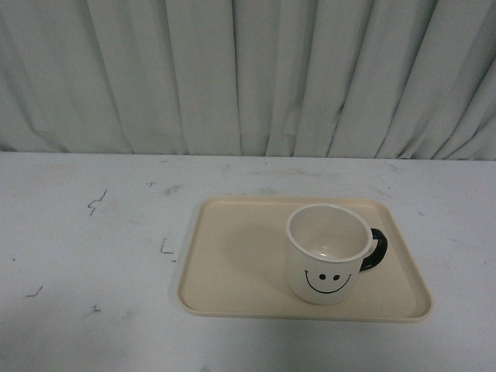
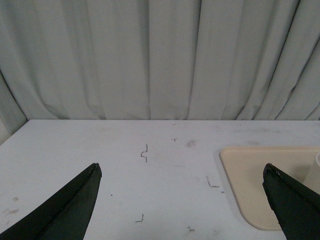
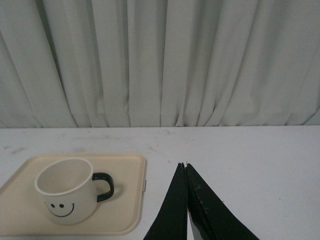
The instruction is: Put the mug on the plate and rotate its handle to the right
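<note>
White and scuffed, the bench (image 1: 85,256) carries small dark pen marks (image 1: 96,203) on its left half, and pale pleated curtains (image 1: 248,74) hang along its far edge. The left claw (image 2: 181,172) shows only in its own wrist view, its two black fingers (image 2: 75,202) spread wide apart over bare bench with nothing between them; the plate's corner sits near its right-hand finger. Right of the bench's middle lies the beige plate (image 1: 225,263), flat, its long side running left to right. The cream mug (image 1: 325,260) stands upright on the plate's right half, nearer the near rim than the far one, its smiley face turned toward the robot and its inside empty. Its black handle (image 1: 375,251) points to the right. Further right, the right claw (image 3: 185,164) shows in its own wrist view with its dark fingers pressed together at the tips, holding nothing, over bare bench just right of the plate and well apart from the mug.
</note>
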Available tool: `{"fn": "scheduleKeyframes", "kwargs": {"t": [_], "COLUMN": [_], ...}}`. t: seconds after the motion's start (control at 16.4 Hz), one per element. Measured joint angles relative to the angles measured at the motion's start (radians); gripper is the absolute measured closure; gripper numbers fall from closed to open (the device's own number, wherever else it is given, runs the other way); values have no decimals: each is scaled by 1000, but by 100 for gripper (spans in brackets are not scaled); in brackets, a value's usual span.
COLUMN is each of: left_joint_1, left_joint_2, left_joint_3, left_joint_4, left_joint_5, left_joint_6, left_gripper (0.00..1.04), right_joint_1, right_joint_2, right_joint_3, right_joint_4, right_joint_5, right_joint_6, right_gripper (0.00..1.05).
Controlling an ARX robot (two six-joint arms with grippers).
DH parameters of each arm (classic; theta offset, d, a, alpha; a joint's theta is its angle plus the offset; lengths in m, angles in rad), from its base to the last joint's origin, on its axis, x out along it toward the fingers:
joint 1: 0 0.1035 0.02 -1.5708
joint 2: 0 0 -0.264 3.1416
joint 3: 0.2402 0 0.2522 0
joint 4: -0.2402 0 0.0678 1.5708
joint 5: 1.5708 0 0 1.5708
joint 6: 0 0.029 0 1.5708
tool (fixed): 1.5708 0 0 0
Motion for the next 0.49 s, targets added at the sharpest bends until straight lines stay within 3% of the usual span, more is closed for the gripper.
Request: {"fn": "scheduleKeyframes", "kwargs": {"t": [0.31,0.49], "left_joint_1": [0,0], "left_joint_2": [0,0], "left_joint_3": [0,0], "left_joint_4": [0,0], "left_joint_5": [1,1], "left_joint_6": [0,0], "left_gripper": [7,7], "right_joint_1": [0,0], "right_joint_2": [-1,-2], "right_joint_3": [0,0], "right_joint_4": [-5,-6], "right_joint_5": [0,0], "right_joint_6": [0,0], "right_gripper": [99,63]}}
